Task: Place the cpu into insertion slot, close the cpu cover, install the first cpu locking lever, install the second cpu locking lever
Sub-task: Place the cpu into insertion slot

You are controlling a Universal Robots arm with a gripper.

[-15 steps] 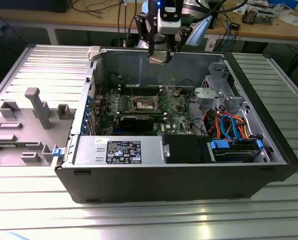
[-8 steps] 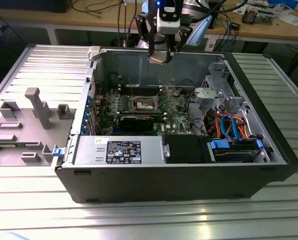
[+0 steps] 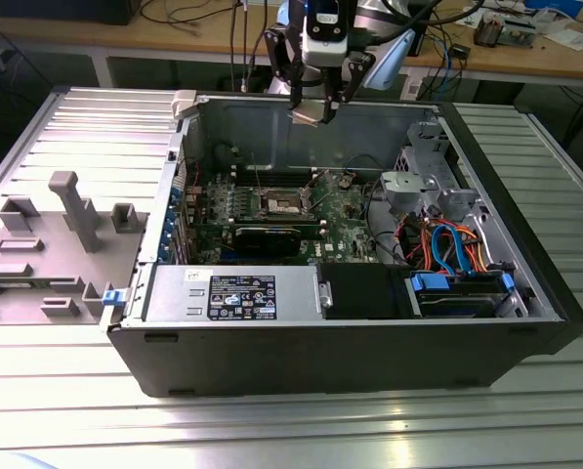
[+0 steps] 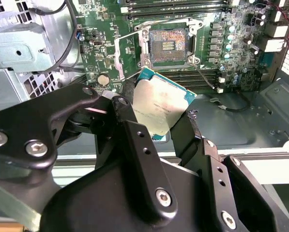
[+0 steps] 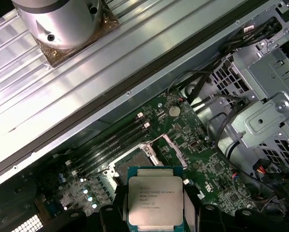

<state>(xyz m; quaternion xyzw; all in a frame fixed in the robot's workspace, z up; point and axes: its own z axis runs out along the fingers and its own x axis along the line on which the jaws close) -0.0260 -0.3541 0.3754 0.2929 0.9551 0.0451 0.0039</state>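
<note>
Ext. view, L to R.
1. Grey fixture tray (image 3: 66, 230): outside the case (image 3: 369, 342).
2. Insertion slot (image 3: 283, 203): mid-board, uncovered, empty.
3. Gripper (image 3: 312, 109): above the case, jaws pinching cpu (image 4: 161, 106) by two opp. edges. Chip airborne, well clear of board. Est. light, stiff, slick-topped, underside fragile; grip edges only.
4. Drive cage (image 3: 423, 181): right of board.

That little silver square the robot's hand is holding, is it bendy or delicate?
Probably stiff: the cpu looks flat though the hand pinches only its edges. Its smooth metal top looks slippery, so it might slide if the grip eased. Likely light, being thin.
</note>
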